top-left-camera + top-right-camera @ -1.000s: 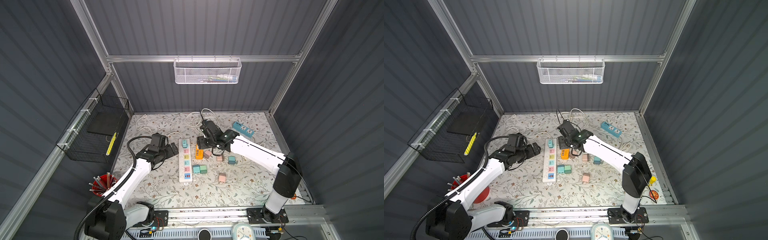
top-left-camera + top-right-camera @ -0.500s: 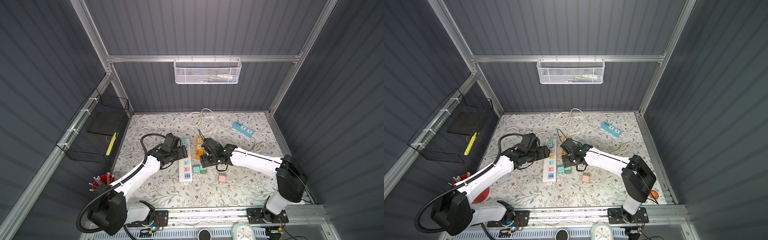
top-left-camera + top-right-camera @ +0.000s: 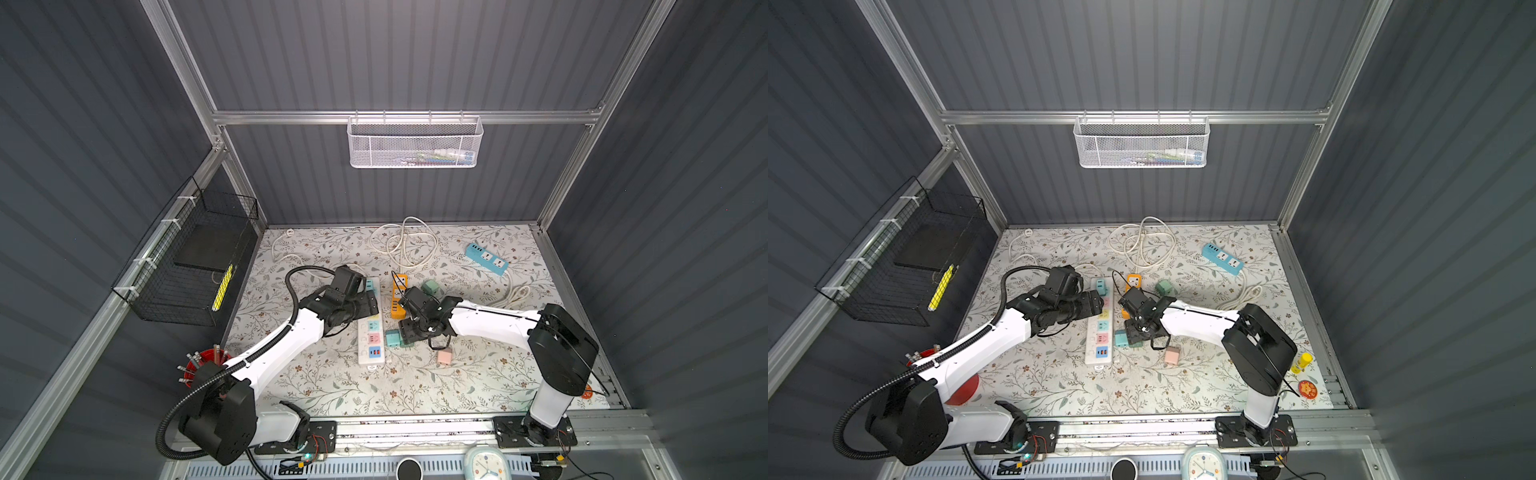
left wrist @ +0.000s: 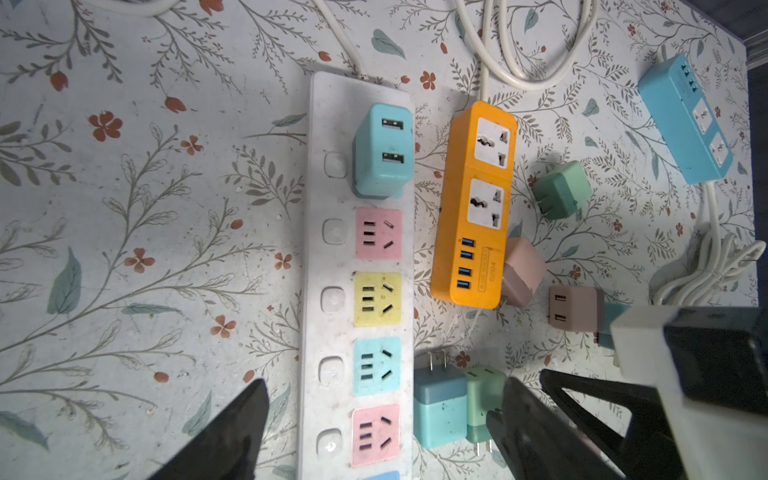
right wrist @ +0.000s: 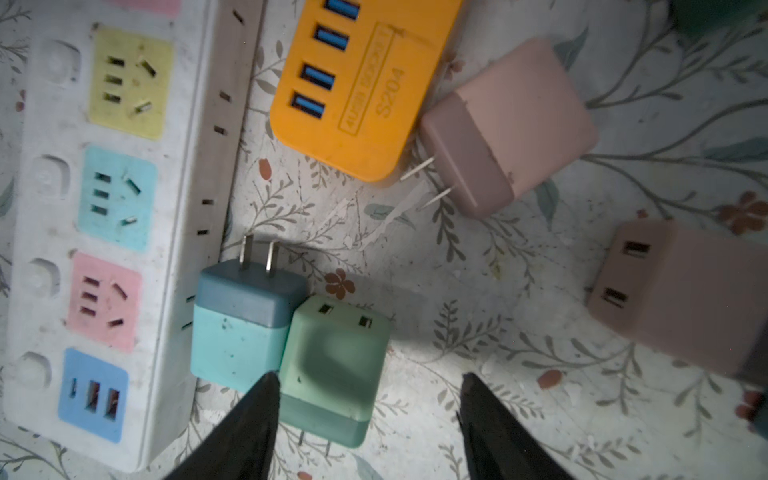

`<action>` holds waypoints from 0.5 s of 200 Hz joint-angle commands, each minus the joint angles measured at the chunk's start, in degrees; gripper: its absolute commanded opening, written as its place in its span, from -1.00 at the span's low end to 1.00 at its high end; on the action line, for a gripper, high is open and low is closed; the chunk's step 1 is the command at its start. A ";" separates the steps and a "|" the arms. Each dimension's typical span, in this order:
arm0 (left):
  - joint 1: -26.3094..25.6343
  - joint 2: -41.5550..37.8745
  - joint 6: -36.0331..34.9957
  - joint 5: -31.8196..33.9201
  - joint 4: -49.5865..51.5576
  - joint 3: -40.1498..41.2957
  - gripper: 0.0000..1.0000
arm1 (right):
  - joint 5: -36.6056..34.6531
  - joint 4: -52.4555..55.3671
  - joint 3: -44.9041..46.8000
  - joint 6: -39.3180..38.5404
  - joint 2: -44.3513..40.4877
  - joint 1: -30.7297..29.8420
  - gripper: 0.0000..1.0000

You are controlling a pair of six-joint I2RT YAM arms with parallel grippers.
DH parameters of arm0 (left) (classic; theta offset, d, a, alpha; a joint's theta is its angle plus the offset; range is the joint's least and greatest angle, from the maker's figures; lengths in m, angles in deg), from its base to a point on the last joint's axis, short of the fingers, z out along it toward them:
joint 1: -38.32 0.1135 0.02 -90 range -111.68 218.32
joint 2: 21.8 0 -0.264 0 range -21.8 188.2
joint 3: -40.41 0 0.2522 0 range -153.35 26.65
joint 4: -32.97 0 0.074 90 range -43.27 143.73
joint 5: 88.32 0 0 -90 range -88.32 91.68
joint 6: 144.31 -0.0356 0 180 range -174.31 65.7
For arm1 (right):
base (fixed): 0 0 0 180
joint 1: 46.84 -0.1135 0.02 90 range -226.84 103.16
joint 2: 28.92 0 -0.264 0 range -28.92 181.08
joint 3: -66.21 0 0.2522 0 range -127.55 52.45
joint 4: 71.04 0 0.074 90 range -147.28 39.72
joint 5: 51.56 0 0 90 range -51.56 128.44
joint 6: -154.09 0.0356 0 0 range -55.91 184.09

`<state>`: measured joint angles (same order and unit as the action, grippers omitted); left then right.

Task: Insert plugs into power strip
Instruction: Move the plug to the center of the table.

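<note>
The white power strip [image 3: 371, 332] [image 4: 332, 266] lies lengthwise mid-table with one teal plug [image 4: 382, 151] seated in its far socket. My left gripper [image 4: 385, 386] [image 3: 370, 301] hangs open over the strip, one finger on each side of it, holding nothing. Beside the strip lie a loose teal plug [image 5: 239, 320] and a mint plug [image 5: 336, 357], touching each other. My right gripper [image 5: 369, 376] [image 3: 405, 332] is open around the mint plug, one fingertip at the seam between the two plugs. Two pink plugs [image 5: 511, 124] [image 5: 685, 295] and a green plug [image 4: 561, 189] lie nearby. Another pink plug [image 3: 444, 356] lies nearer the front.
An orange power strip [image 3: 399, 295] lies next to the white one, a blue strip [image 3: 486, 258] at the back right, a coiled white cable [image 3: 401, 243] at the back. A black wire basket [image 3: 187, 266] hangs on the left wall, and a red pen cup [image 3: 203, 361] stands front left.
My left gripper moved right from beside the strip to over it. My right gripper came forward from the back end of the orange strip down to the teal and mint plugs.
</note>
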<state>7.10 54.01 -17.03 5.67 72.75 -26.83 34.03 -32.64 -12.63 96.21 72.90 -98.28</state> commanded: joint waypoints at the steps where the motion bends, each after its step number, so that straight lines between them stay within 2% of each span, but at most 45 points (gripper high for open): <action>1: -0.42 0.65 0.78 -0.76 0.58 -1.63 0.76 | 0.78 -1.88 1.13 0.85 0.93 -0.32 0.36; 30: -0.51 0.47 0.47 -0.61 0.68 -1.74 0.77 | 0.86 -2.06 1.37 1.24 2.01 -0.26 0.36; 64: -0.54 -0.39 0.34 -0.32 1.54 -2.16 0.77 | -2.93 -0.42 0.76 1.88 2.95 -0.16 0.32; 100: -0.53 -0.99 0.11 -0.29 2.31 -2.69 0.78 | -4.81 -0.96 3.72 4.16 0.17 0.20 0.16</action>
<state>6.84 54.07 -17.03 5.54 73.10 -27.33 32.00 -34.56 -11.43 98.07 75.19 -98.26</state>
